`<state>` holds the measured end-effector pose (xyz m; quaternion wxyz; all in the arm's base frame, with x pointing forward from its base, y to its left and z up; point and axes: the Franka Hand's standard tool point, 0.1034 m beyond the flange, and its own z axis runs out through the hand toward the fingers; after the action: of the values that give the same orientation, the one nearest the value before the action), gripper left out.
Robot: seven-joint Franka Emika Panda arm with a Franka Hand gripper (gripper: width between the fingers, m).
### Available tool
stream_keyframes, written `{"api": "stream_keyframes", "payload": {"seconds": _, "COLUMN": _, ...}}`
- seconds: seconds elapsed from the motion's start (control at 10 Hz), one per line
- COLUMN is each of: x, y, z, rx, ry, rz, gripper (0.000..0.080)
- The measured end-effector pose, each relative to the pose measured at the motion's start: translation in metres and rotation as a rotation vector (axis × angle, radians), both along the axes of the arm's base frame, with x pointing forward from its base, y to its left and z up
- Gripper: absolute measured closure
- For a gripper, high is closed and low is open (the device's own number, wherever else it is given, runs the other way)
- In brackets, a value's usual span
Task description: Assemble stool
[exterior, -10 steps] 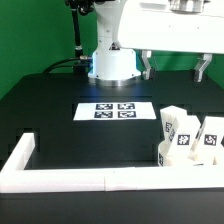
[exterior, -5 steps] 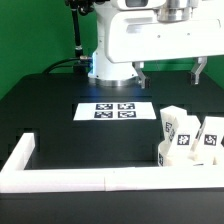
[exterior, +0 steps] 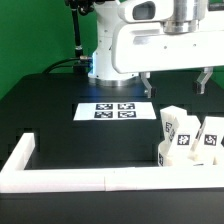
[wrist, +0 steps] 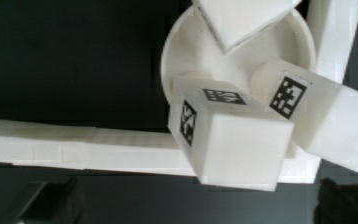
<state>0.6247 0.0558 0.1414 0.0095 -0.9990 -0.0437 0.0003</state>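
Note:
My gripper (exterior: pixel 176 82) hangs open and empty high above the table, over the parts at the exterior view's right. White leg blocks with black-and-white tags (exterior: pixel 180 134) (exterior: pixel 211 136) stand there against the round white seat, whose edge (exterior: pixel 164 154) barely shows. In the wrist view the seat (wrist: pixel 208 62) lies below my gripper (wrist: pixel 202 206), with one tagged leg block (wrist: pixel 247 140) on its near side, a second (wrist: pixel 329 108) beside it and a third (wrist: pixel 247 22) across it. My dark fingertips (wrist: pixel 44 204) show far apart.
The marker board (exterior: pixel 115 110) lies flat mid-table. The long white border wall (exterior: pixel 60 180) runs along the front and turns at a corner (exterior: pixel 22 152); it also shows in the wrist view (wrist: pixel 69 144). The robot base (exterior: pixel 112 62) stands behind.
My gripper has come down and shifted slightly toward the exterior view's right, staying open. The stool parts have not moved.

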Motion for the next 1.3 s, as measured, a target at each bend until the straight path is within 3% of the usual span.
{"api": "stream_keyframes", "payload": {"seconds": 0.4, "x": -0.003, "y": -0.007, "z": -0.007, "rx": 0.007, "ry": 0.013, "rz": 0.072, "gripper": 0.0150}}
{"api": "stream_keyframes", "payload": {"seconds": 0.6, "x": 0.000, "y": 0.003, "z": -0.014, "rx": 0.005, "ry": -0.004, "rz": 0.150, "gripper": 0.0150}}
{"api": "stream_keyframes", "payload": {"seconds": 0.9, "x": 0.010, "y": 0.004, "z": -0.014, "rx": -0.037, "ry": -0.045, "rz": 0.306, "gripper": 0.0150}}
{"api": "stream_keyframes", "payload": {"seconds": 1.3, "x": 0.010, "y": -0.008, "z": -0.014, "rx": -0.095, "ry": -0.026, "rz": 0.561, "gripper": 0.0150}}
